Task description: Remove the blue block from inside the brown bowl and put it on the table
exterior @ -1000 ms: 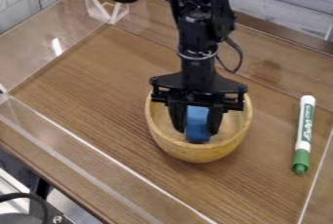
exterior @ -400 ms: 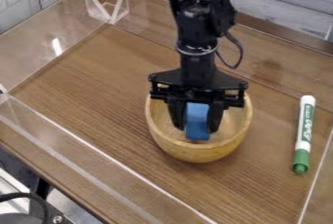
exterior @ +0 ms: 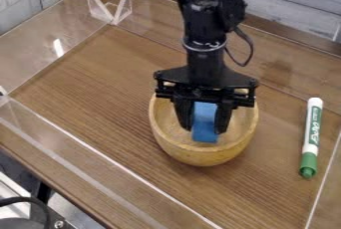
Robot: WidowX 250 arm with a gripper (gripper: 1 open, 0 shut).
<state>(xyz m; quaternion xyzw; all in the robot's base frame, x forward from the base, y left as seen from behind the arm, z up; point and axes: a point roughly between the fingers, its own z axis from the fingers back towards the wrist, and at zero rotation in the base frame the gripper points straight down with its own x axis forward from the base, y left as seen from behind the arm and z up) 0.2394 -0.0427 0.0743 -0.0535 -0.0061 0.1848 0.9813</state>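
The brown bowl [exterior: 180,145] sits on the table [exterior: 94,84] near the front middle. My gripper [exterior: 204,120] hangs straight down over the bowl's middle, its two fingers shut on the blue block [exterior: 205,123]. The block stands on end between the fingers, its lower end still below the bowl's rim, its top hidden by the gripper. I cannot tell whether the block touches the bowl's floor.
A green-and-white marker [exterior: 310,135] lies on the table to the right of the bowl. Low clear acrylic walls [exterior: 54,138] edge the tabletop on the left and front. The arm rises from the bowl toward the back.
The gripper has risen slightly with the blue block held in it. The bowl and marker have not moved.
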